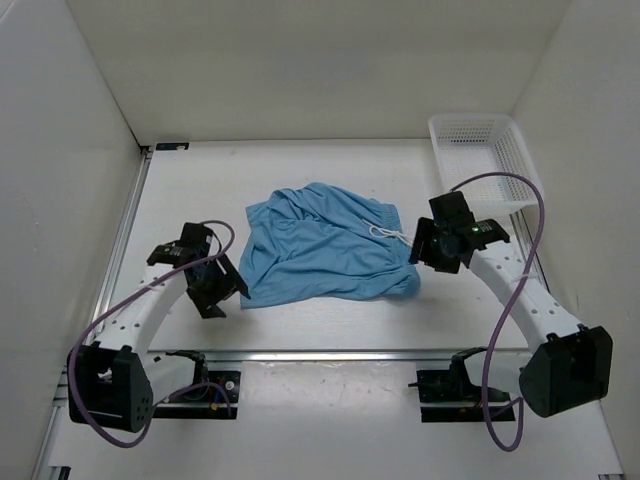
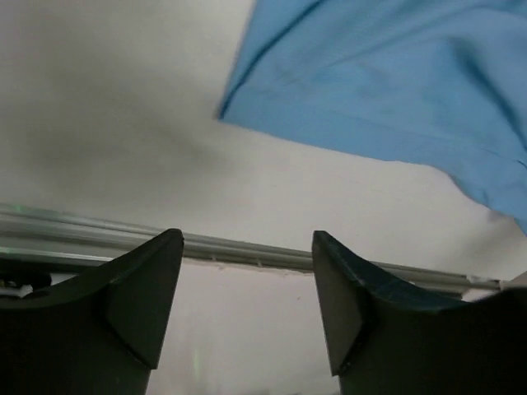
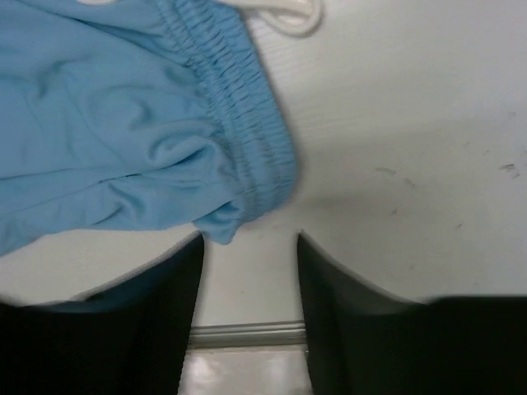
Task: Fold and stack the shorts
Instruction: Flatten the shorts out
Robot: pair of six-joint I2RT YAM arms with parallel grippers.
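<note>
The light blue shorts [image 1: 325,250] lie crumpled and partly folded in the middle of the table, with the gathered waistband [image 3: 255,123] and white drawstring [image 1: 388,232] on their right side. My left gripper [image 1: 220,290] hovers just off the shorts' lower left corner. It is open, and only bare table shows between its fingers [image 2: 247,240]; the shorts' hem [image 2: 387,74] lies beyond them. My right gripper [image 1: 425,248] sits at the shorts' right edge, also open [image 3: 249,239]. The end of the waistband lies just past its left finger [image 3: 177,280] and is not gripped.
A white mesh basket [image 1: 482,160] stands at the back right corner. White walls enclose the table on three sides. A metal rail [image 1: 330,355] runs along the near edge in front of both arm bases, and another rail [image 1: 125,230] lines the left side.
</note>
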